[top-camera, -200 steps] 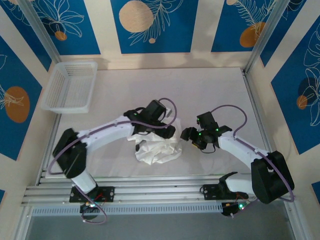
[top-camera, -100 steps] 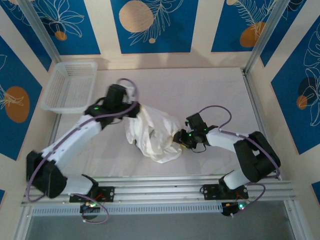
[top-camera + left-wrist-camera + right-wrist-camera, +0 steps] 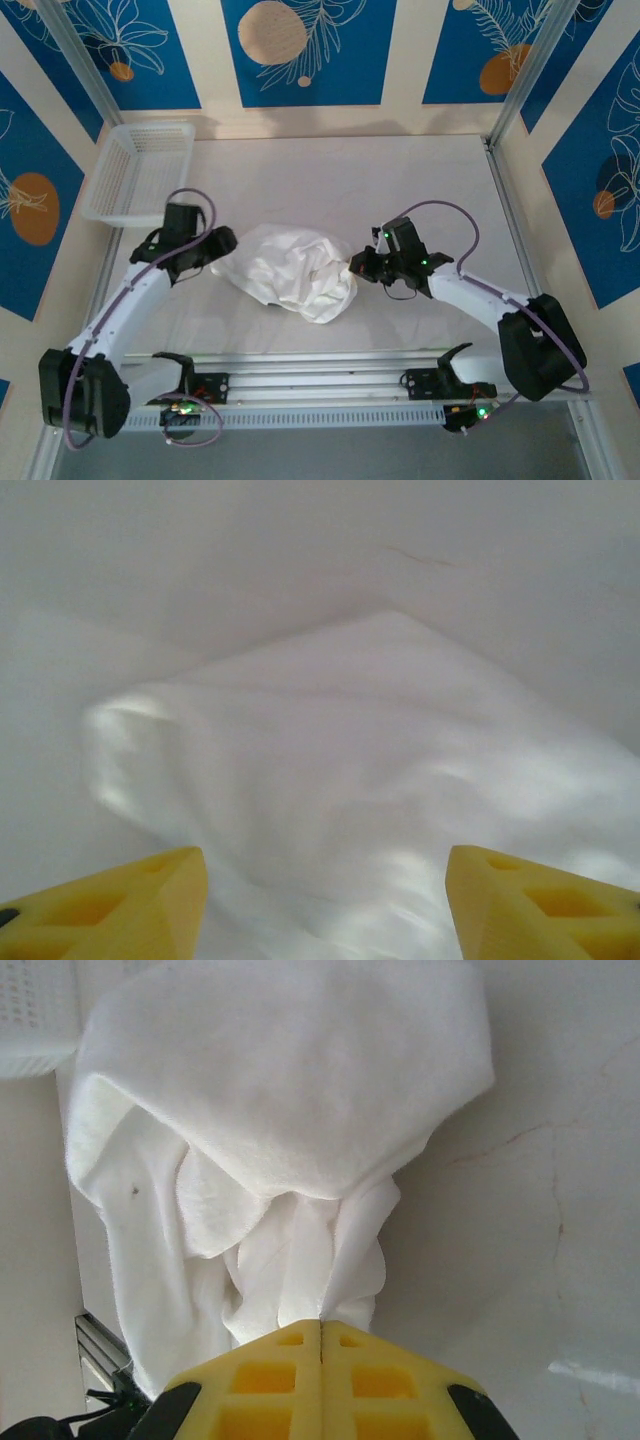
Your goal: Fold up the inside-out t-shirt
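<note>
A white mesh basket (image 3: 140,170) sits at the far left corner of the worktop (image 3: 420,180), close beside the left arm's gripper, and its corner also edges into the right wrist view (image 3: 35,1020). Nothing lies between the arms and the cloth. The inside-out t-shirt (image 3: 292,270) is a crumpled white heap near the middle of the worktop, a little toward the near edge, between the two arms. The left arm (image 3: 125,295) reaches in from the left with its jaws just beside the heap's left edge. In its wrist view the yellow fingers (image 3: 130,895) stand wide apart with nothing held, and the t-shirt (image 3: 340,750) lies ahead of them on the pale surface (image 3: 300,550). The right arm (image 3: 470,295) comes in from the right, and its jaws are closed tight at the heap's right edge. Up close the two yellow fingers (image 3: 280,1380) meet along one seam, pinching a gathered twist of the t-shirt (image 3: 280,1090) at their tips — the rest fans away in soft folds over the worktop (image 3: 540,1210). The surface is off-white and faintly marked, with aluminium rails (image 3: 320,372) along its near edge. Cream walls carry blue panels (image 3: 300,50) with leaf outlines and orange discs.
</note>
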